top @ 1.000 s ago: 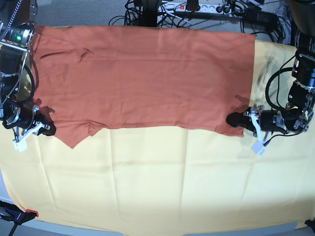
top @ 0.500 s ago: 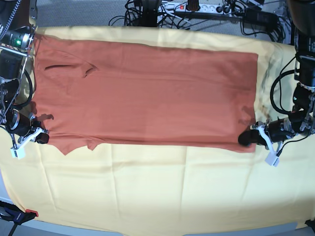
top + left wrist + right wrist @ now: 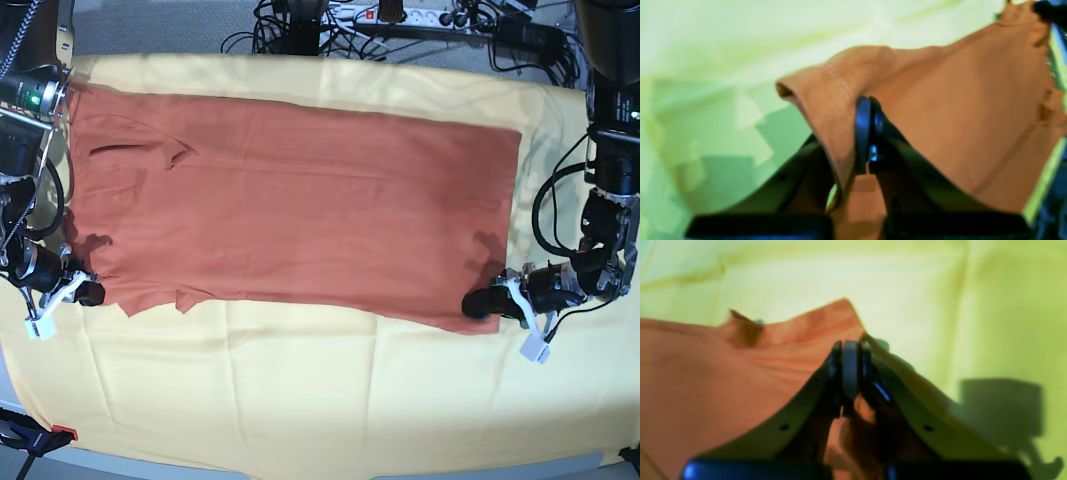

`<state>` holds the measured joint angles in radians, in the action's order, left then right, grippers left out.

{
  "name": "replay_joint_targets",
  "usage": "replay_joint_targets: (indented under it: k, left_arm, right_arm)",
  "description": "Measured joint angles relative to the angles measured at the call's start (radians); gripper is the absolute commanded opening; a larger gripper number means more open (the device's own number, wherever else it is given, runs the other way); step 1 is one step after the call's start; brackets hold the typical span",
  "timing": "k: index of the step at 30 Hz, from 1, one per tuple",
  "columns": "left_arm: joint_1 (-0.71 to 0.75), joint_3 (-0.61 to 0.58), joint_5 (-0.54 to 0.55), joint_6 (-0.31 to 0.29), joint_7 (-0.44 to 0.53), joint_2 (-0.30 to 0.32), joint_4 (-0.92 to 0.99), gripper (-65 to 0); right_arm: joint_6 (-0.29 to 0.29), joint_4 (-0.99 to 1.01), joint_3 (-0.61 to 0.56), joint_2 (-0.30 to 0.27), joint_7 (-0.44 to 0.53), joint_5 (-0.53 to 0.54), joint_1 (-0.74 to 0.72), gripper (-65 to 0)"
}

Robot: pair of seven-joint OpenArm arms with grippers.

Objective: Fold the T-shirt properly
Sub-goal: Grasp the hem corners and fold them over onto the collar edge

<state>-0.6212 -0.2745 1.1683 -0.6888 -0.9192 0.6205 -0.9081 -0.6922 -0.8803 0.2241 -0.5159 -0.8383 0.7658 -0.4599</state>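
The rust-orange T-shirt (image 3: 300, 200) lies spread flat and wide across the pale yellow cloth (image 3: 320, 390), with its neckline end at the base view's left. My left gripper (image 3: 478, 302) is at the shirt's near right corner, shut on the hem. In the left wrist view the left gripper (image 3: 868, 133) pinches a raised fold of the T-shirt (image 3: 957, 116). My right gripper (image 3: 90, 293) is at the near left corner. In the right wrist view the right gripper (image 3: 848, 370) is shut on a lifted edge of the T-shirt (image 3: 706, 380).
Cables and a power strip (image 3: 390, 15) lie beyond the table's far edge. A clamp (image 3: 35, 437) grips the front left corner of the yellow cloth. Bare yellow cloth stretches between the shirt and the table's front edge.
Both grippers have moved toward the table's front edge, dragging the T-shirt with them. Its far edge now lies farther from the back, with yellow cloth showing behind it.
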Motion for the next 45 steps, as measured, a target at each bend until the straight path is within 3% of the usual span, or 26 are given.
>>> replay_joint_targets:
  k: [6, 11, 17, 23, 33, 39, 41, 45]
  left_arm:
    - [0.035, 0.0, 0.144, -0.002, -0.199, 0.009, -0.181, -65.0]
    - [0.106, 0.0, 0.153, -0.002, -0.206, 0.06, -0.327, -65.0]
    - [0.179, 0.0, 0.152, -0.002, -0.209, 0.117, -0.369, -65.0]
    - [0.213, 0.0, 0.153, -0.002, -0.208, 0.156, -0.368, -65.0]
    - [0.212, 0.0, 0.162, -0.002, -0.216, 0.208, -0.369, -65.0]
    - [0.214, 0.0, 0.297, -0.002, -0.357, 0.213, -0.369, -65.0]
    - [0.214, 0.0, 0.298, -0.002, -0.42, 0.213, -0.369, -65.0]
    - [0.215, 0.0, 0.299, -0.002, -0.448, 0.212, -0.369, -65.0]
  right_arm:
    - [0.0, -0.005, -0.001, -0.005, -0.058, 0.029, 0.015, -65.0]
    - [-0.001, -0.041, -0.058, -0.044, -0.145, 0.15, 0.031, -65.0]
    - [-0.001, -0.174, -0.139, -0.091, -0.158, 0.15, 0.099, -65.0]
    - [-0.001, -0.271, -0.149, -0.132, -0.161, 0.152, 0.181, -65.0]
    - [-0.001, -0.272, -0.149, -0.14, -0.139, 0.098, 0.199, -65.0]
    - [-0.001, -0.272, -0.149, -0.141, -0.139, 0.098, 0.206, -65.0]
    - [-0.001, -0.272, -0.149, -0.141, -0.151, 0.098, 0.214, -65.0]
    - [-0.001, -0.273, -0.149, -0.141, -0.158, 0.098, 0.23, -65.0]
